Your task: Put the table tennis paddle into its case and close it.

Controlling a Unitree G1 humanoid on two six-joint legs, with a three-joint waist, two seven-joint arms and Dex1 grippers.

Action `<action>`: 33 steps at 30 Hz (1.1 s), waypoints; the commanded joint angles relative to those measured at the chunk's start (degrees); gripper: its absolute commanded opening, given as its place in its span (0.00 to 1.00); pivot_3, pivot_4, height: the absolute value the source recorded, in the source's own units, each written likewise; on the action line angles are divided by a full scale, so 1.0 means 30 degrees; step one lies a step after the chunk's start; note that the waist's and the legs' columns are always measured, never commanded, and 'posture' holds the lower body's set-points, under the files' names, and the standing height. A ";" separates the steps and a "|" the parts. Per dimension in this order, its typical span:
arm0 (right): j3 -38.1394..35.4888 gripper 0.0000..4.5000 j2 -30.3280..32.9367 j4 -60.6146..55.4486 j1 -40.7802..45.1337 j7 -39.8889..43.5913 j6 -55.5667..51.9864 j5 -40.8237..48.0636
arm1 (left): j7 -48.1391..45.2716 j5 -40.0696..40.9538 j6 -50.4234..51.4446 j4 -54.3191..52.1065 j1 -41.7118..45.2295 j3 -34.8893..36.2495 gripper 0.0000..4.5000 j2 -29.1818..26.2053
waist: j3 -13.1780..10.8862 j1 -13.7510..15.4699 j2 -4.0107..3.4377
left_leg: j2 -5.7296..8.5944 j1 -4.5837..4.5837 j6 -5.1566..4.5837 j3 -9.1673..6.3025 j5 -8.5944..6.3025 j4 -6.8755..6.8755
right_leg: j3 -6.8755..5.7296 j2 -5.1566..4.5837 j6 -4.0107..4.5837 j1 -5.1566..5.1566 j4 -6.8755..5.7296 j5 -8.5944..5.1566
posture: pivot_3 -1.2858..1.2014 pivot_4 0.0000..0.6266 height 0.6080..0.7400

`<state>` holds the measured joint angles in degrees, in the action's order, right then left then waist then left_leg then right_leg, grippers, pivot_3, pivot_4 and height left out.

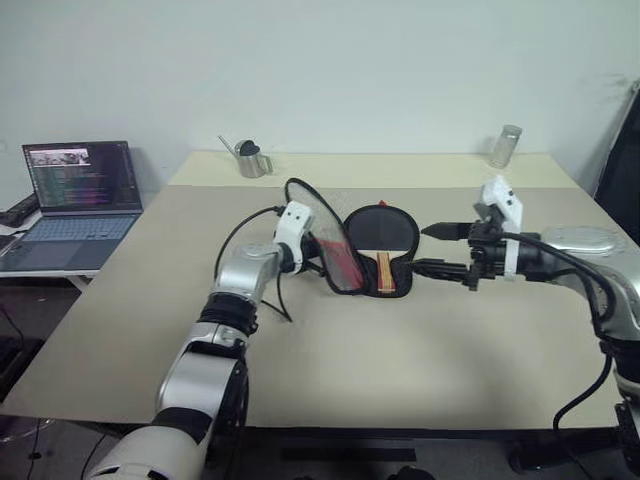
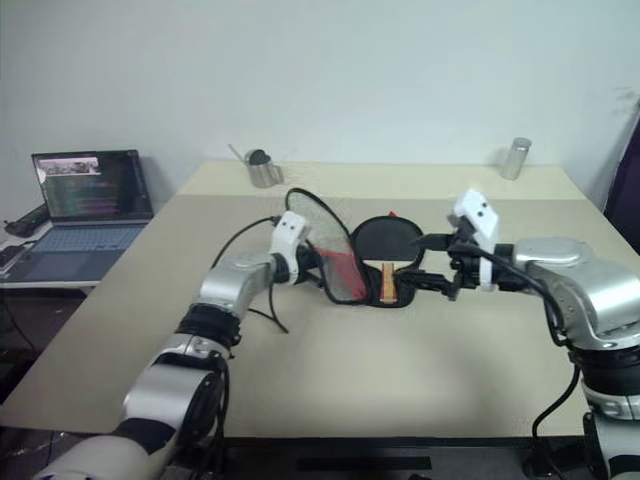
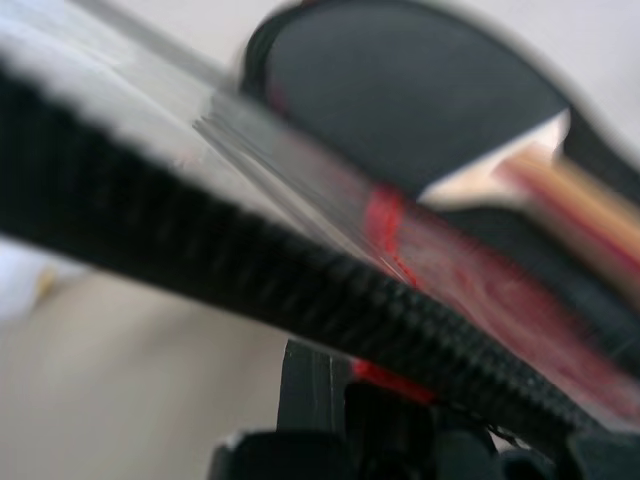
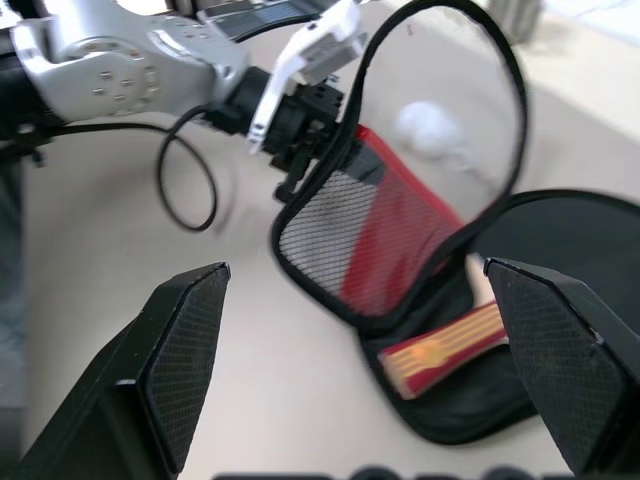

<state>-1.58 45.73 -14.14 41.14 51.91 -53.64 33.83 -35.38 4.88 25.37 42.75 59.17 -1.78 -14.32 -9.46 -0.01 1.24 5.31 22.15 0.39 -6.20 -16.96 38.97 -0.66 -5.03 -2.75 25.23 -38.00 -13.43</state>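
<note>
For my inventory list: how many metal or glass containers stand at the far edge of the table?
2. A metal watering can stands at the far edge toward the left, and a glass jar near the far right corner. None seems hidden.

case (image 4: 400, 215): black mesh, red cloth | paddle (image 1: 383, 238): matt rubber, wooden handle

Beige worktop (image 1: 400, 360) is sitting under a plain white wall (image 1: 380, 60). Small metal watering can (image 1: 250, 160) is standing at far left-centre edge. Clear glass jar (image 1: 506, 146) is standing at far right. Open laptop (image 1: 75, 200), screen lit, is resting on a separate low table, far left, apart from the worktop.
</note>
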 commanded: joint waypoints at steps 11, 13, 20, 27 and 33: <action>-0.2272 1.00 -0.0043 -0.0934 -0.0951 -0.2528 -0.0211 0.0263 | 0.2289 -0.0597 -0.4576 0.2131 0.2467 -0.0419 0.01 0.4017 | -0.0016 0.0043 0.0027 | -0.0009 0.0003 0.0001 0.0052 0.0000 -0.0010 | 0.0010 -0.0001 -0.0006 0.0012 0.0008 0.0003 | 0.52 0.24 1.00; -0.3028 1.00 -0.0641 -0.0961 -0.1020 -0.3436 -0.1039 0.0873 | 0.2235 -0.0688 -0.4676 0.2183 0.2474 -0.0336 0.01 0.3461 | -0.0018 -0.0030 0.0030 | -0.0013 -0.0012 0.0001 0.0057 0.0000 -0.0010 | 0.0015 0.0003 -0.0006 0.0006 -0.0001 0.0003 | 0.52 0.24 1.00; -0.6317 1.00 -0.6142 0.2036 -0.0389 -1.0216 -0.4731 0.1904 | -0.3343 0.1604 -0.2218 -0.1730 0.1076 0.0470 0.20 -0.0440 | -0.0013 -0.0150 0.0020 | -0.0024 -0.0038 0.0003 0.0060 0.0004 -0.0011 | 0.0052 0.0010 0.0003 0.0008 -0.0035 0.0010 | 0.52 0.24 1.00; -0.9715 1.00 -1.0607 0.6166 0.0440 -1.5722 -0.6970 0.1840 | -0.8648 0.4279 0.2429 -0.7983 -0.3019 0.0611 0.75 -0.5102 | 0.0000 -0.0379 -0.0006 | -0.0016 -0.0023 0.0005 0.0033 0.0006 -0.0019 | 0.0060 0.0007 0.0008 0.0022 -0.0018 0.0009 | 0.52 0.24 1.00; -1.0792 1.00 -1.1963 0.7182 0.0741 -1.6527 -0.7500 0.2540 | -0.9248 0.5188 0.3925 -1.0582 -0.5441 0.1123 1.00 -0.7282 | 0.0008 -0.0548 -0.0020 | -0.0015 -0.0033 0.0002 0.0028 0.0005 -0.0014 | 0.0057 0.0010 0.0008 0.0011 -0.0029 0.0009 | 0.52 0.24 1.00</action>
<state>-32.78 10.10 7.85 42.00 2.66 -75.79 39.74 -62.83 19.03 36.57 14.67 42.91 0.34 -35.08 -9.44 -1.65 1.18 5.27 22.05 0.39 -6.12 -16.94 38.93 -0.49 -5.00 -2.72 25.26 -38.11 -13.40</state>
